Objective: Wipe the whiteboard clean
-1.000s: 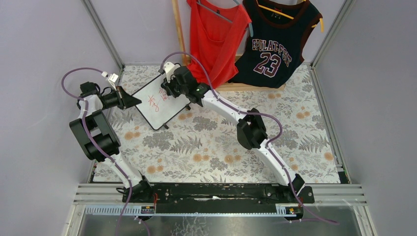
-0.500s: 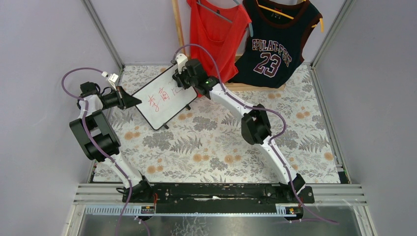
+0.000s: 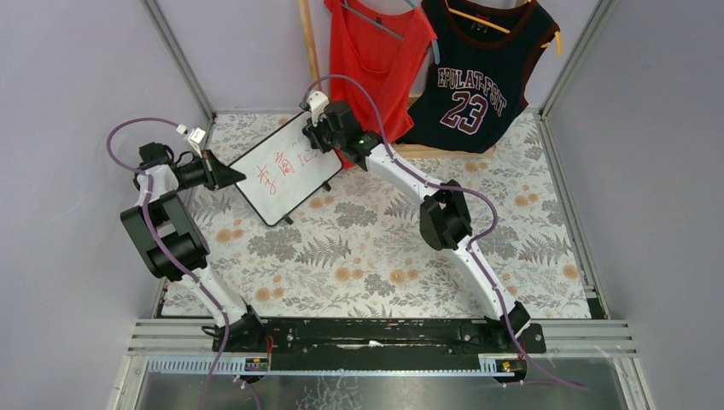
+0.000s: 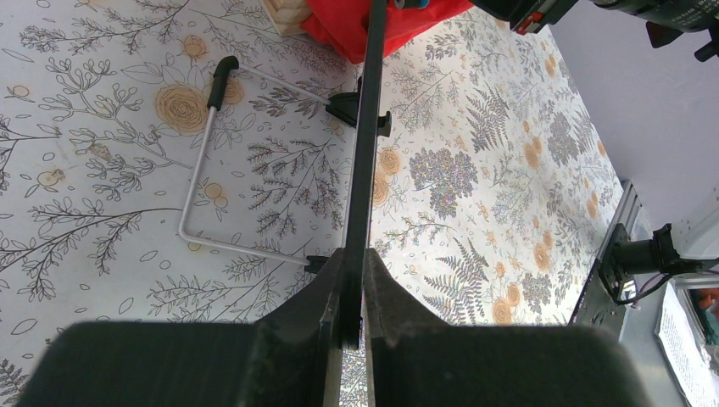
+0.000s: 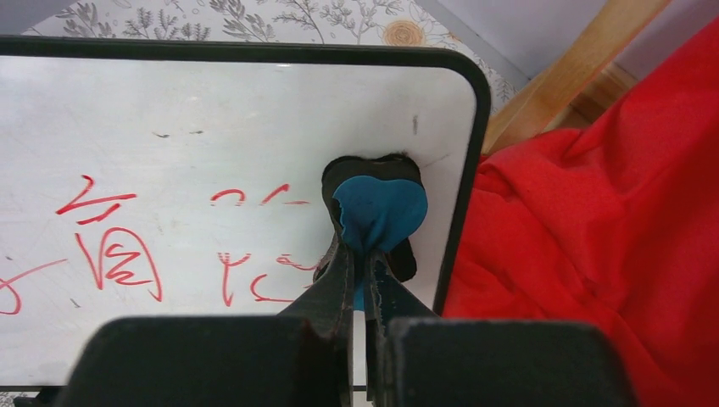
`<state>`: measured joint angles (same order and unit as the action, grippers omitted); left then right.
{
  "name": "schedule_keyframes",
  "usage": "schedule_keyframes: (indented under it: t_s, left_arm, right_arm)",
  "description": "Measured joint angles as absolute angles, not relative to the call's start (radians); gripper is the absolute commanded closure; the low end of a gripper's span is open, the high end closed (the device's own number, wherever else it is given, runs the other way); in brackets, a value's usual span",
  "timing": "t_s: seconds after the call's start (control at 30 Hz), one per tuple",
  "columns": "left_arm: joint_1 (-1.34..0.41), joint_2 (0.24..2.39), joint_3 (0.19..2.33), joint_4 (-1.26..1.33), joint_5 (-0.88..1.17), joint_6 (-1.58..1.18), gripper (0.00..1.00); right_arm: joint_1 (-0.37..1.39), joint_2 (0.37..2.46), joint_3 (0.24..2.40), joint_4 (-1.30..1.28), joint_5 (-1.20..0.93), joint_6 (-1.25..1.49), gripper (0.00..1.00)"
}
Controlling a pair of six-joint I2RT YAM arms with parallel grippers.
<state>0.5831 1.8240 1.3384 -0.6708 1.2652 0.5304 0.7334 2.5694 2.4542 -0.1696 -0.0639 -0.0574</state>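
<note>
The view from above shows the whiteboard point(image 3: 286, 166) in the far left part of the table point(image 3: 384, 248), tilted, with its white face turned up toward the camera; red characters point(image 3: 277, 168) are written across it. In this view the left gripper point(image 3: 235, 177) meets the left edge of the board, and the right gripper point(image 3: 318, 137) is at its far right corner; how the fingers stand cannot be read from so high. Behind the board hang a red top point(image 3: 376, 60) and a dark jersey point(image 3: 478, 77) with the number 23.

The left wrist camera shows what the top view does not: the whiteboard point(image 4: 366, 153) is seen edge-on as a thin black line, and the left gripper point(image 4: 353, 263) is pressed together on this frame, one finger on each side. Under the board a wire stand point(image 4: 199, 178) lies on the flowered cloth; the top view does not show it.

The right wrist camera gives the face of the whiteboard point(image 5: 212, 127) from near; the right gripper point(image 5: 356, 263) pinches a blue eraser point(image 5: 379, 212) with a black underside, which touches the board beside its right rim, just right of the last red characters point(image 5: 110, 254). The strokes nearest to the eraser look thin and broken. Past the frame are the red top point(image 5: 593, 212) and a wooden post point(image 5: 568, 76).
</note>
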Motion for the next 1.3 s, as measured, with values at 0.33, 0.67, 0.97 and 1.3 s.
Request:
schedule_keyframes:
  t_s: [0.33,0.67,0.97,1.3]
  left_arm:
    - [0.583,1.824,1.337,-0.671,1.266,0.53,1.0]
    - [0.583,1.824,1.332,-0.67,1.269,0.54,1.0]
    - [0.583,1.824,1.332,-0.671,1.272,0.54,1.0]
    - [0.583,1.824,1.33,-0.67,1.274,0.541,1.0]
  right_arm:
    - [0.797,2.569,2.454,-0.143,-0.082,-0.069,1.0]
    - [0.801,2.569,2.449,-0.125,-0.102,-0.083,1.0]
    - [0.812,2.569,2.449,-0.115,-0.124,-0.082,1.0]
    - [0.826,2.569,2.449,-0.11,-0.094,-0.101,1.0]
